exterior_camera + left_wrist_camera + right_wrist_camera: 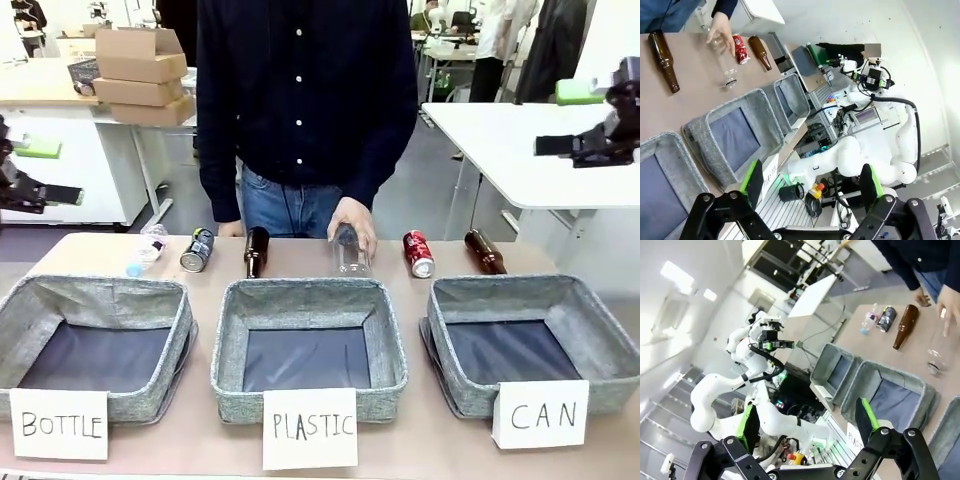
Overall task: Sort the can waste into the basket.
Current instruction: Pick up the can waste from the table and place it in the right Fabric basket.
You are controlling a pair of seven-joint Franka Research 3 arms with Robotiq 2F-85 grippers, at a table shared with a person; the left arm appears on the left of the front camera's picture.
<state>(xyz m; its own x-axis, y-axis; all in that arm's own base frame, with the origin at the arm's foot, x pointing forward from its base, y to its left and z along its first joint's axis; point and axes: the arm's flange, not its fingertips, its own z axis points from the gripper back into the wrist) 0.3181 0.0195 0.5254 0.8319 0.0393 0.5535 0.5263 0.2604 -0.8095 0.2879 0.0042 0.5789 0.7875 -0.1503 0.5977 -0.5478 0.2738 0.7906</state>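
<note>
Well, both my grippers hung wide open with nothing between the fingers, raised clear of the table (425, 445); my left gripper (811, 186) showed its green pads (753, 179) far apart, and my right gripper (806, 422) stood the same way.

Three grey baskets sat in a row on my side of the table, each fronted by a white handwritten card; the left card (60, 424) read "BOTTLE", the middle card (310, 428) read "PLASTIC", and the right card (540, 414) read "CAN"; the CAN basket (505, 290) held nothing that I could see.

Beyond the baskets the waste lay in a line along the far edge; the red can (418, 253) lay on its side behind the CAN basket, its white lettering too small to read, just beside a brown bottle (485, 250); the black can (197, 250) lay far to the left, between a clear bottle (145, 250) and another brown bottle (256, 252).

The person's hand (352, 222) rested on a second clear bottle (350, 258) behind the PLASTIC basket (310, 295).
</note>
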